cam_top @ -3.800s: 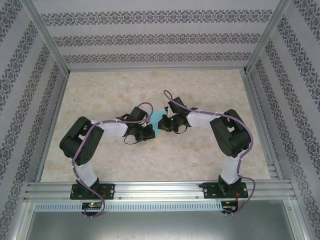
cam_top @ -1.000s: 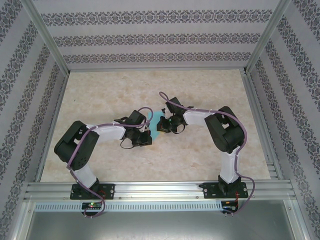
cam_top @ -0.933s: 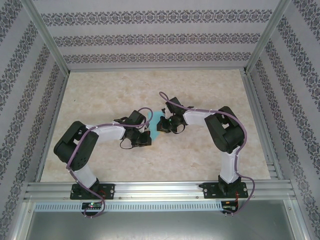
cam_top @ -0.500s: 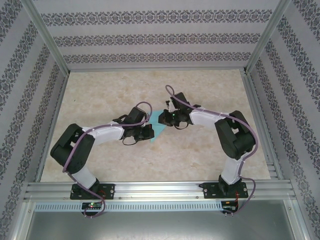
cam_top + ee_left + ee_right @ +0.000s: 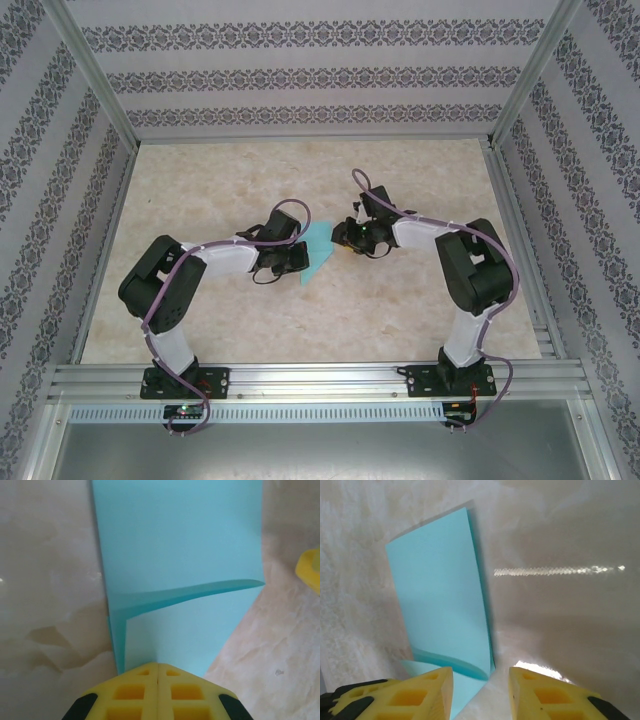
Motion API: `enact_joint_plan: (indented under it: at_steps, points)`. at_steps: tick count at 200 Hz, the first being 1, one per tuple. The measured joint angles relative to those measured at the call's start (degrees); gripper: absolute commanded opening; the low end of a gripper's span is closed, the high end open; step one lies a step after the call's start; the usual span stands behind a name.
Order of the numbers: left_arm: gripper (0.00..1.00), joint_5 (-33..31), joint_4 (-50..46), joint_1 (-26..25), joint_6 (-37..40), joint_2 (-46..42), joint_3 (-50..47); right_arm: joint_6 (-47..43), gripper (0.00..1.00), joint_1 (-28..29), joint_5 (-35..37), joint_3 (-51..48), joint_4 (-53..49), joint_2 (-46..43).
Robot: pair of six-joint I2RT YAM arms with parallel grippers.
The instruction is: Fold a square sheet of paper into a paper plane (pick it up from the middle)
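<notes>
Both arms reach inward over the table, elbows bent, wrists low. Left gripper (image 5: 158, 682): fingers pressed together, pressing down on the square sheet of paper (image 5: 180, 555). Right gripper (image 5: 481, 690): fingers parted.

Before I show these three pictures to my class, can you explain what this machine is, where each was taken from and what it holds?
Two robot arms are bolted at the near edge of a marbled table. The overhead picture looks down on the left arm and right arm. The other two come from wrist cameras looking along yellow fingers. The left gripper is shut and pressing down on the folded turquoise paper; the right gripper is open close by, holding nothing.
</notes>
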Motion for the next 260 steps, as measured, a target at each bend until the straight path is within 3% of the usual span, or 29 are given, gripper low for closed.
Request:
enact_joint_plan:
  at_steps: [125, 143, 162, 191, 234, 260]
  points:
    - [0.03, -2.03, -1.64, 0.04, 0.02, 0.0, 0.92, -1.27, 0.31, 2.36, -7.8, 3.3, -1.16, 4.13]
    - [0.04, -2.05, -2.01, 0.04, 0.09, 0.0, 1.31, -1.33, 0.25, 2.51, -9.22, 3.3, -0.79, 4.39]
    - [0.06, -2.21, -2.89, 0.07, 0.44, 0.0, 1.97, -1.46, 0.12, 2.6, -10.16, 3.3, -0.52, 4.76]
    - [0.19, -2.47, -4.39, 0.46, 1.68, -0.07, 2.97, -1.53, 0.03, 2.6, -9.94, 3.3, -0.44, 4.81]
    - [0.6, -4.26, -7.32, 1.31, 4.28, -4.22, 3.61, -1.27, 0.0, 2.49, -5.97, 1.05, -0.74, 0.04]
    - [0.73, -4.74, -7.89, 1.84, 6.73, -8.28, 4.28, -0.79, 0.0, 2.49, -2.62, 0.57, -1.25, -6.1]
